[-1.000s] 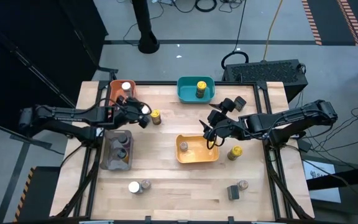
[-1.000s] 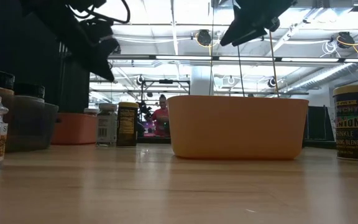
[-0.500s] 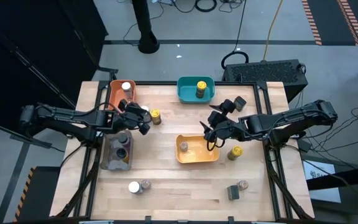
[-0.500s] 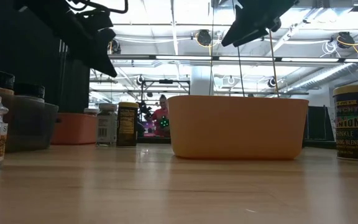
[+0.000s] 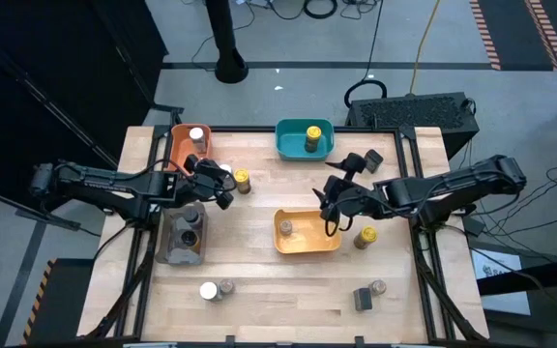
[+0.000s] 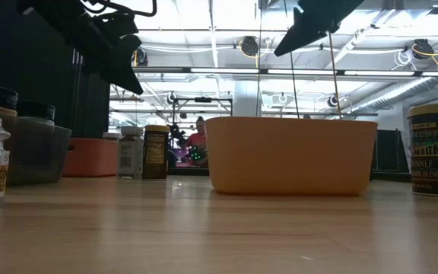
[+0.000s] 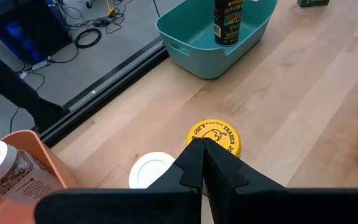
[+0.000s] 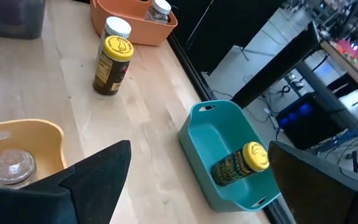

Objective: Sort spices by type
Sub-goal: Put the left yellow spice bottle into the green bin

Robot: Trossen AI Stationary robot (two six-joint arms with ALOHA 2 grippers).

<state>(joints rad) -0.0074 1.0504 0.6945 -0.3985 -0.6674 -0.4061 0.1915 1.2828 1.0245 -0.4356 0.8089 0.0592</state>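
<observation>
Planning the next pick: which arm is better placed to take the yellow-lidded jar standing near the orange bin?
Left. The left gripper hangs right beside the yellow-lidded jar, jaws shut and empty. The right gripper is over the yellow bin, farther off, jaws open.

Bright overhead lighting, glaring ceiling lamps

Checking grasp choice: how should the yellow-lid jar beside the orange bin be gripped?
From above, fingers closing across its round lid: the jar stands upright, and a white-lid jar sits close beside it, so straddle the free sides. Left gripper is nearest, shut.
</observation>
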